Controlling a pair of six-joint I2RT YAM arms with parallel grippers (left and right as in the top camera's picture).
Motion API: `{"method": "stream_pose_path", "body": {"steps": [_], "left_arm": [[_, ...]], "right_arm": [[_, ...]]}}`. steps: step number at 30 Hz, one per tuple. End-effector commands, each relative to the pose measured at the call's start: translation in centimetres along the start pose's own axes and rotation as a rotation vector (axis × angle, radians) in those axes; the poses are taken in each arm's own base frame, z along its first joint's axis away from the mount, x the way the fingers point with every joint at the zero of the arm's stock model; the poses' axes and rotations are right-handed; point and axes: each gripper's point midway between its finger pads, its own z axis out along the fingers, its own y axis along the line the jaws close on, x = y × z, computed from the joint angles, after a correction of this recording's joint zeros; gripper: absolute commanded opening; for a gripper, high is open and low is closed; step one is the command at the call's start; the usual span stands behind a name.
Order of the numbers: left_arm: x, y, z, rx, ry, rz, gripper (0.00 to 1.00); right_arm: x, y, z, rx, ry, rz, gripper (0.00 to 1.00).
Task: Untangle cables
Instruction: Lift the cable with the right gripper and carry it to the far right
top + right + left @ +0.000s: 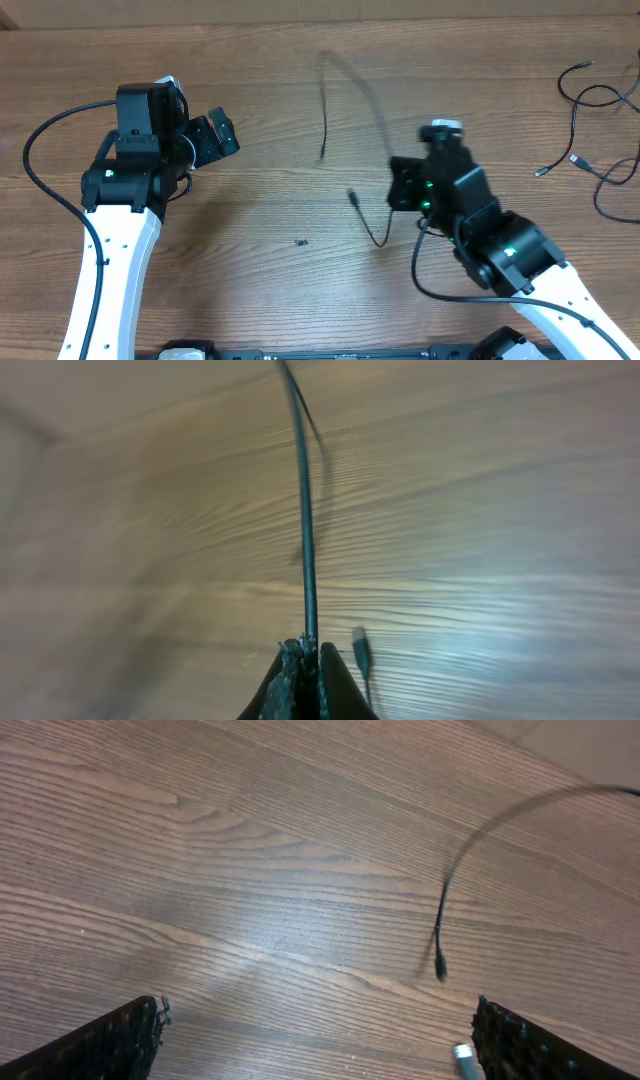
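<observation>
The right tool sits a little right of the middle of the wooden desk, its two fingers pressed together and pinching a thin black cable. In the right wrist view the cable comes straight out of the pinched tool and runs away over the wood grain toward the top of the picture.

From overhead, this cable rises from the tool in a tall arch toward the far edge, then drops back down to a free end near the middle of the desk. The whole arch looks blurred, so I cannot tell whether it lies on the wood or hangs above it. On the tool's near side a short tail of the cable curls in a small hook and ends in a plug hanging in the air just left of the tool. The right wrist camera shows that plug just beside the fingers.

The left tool is over the left half of the desk, well apart from the cable, with its fingers spread wide and nothing held between them. In its wrist view, the tool has bare wood between the two fingertips, except for a plug end beside the right one. The blurred cable curves in from the upper right.

More loose black cables with small plug ends lie in open curls at the far right corner of the desk. A small dark speck marks the wood near the middle.
</observation>
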Motion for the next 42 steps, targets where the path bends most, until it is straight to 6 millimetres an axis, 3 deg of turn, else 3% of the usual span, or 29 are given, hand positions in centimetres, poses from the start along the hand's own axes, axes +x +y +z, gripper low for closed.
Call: {"method": "stream_pose_path", "body": {"steps": [1,8,13,19,26,29,42], "left_arm": [[-0.6,-0.5,-0.3,0.016,-0.012,0.02,0.99],[-0.6,-0.5,-0.3,0.017,-0.012,0.02,1.0],[-0.6,-0.5,-0.3,0.016,-0.012,0.02,1.0],[-0.6,-0.5,-0.3,0.016,-0.012,0.02,1.0],[-0.6,-0.5,-0.3,0.016,-0.012,0.02,0.99],[-0.6,-0.5,-0.3,0.016,-0.012,0.02,1.0],[-0.6,-0.5,-0.3,0.016,-0.012,0.02,1.0]], "right_arm": [[-1.2,-4.3,-0.9,0.146,-0.046,0.147,0.04],[1.2,-10.7,-2.0,0.358,0.062,0.272,0.04],[2.8,-14.0,-3.3,0.476,0.128,0.331,0.04],[4.8,-19.7,-6.9,0.743,0.153,0.464,0.04],[4.9,-22.8,-9.2,0.891,0.121,0.507,0.04],[4.6,-25.1,-11.0,1.0,0.075,0.546,0.04],[4.6,-30.5,-15.2,1.164,-0.051,0.775,0.04]]}}
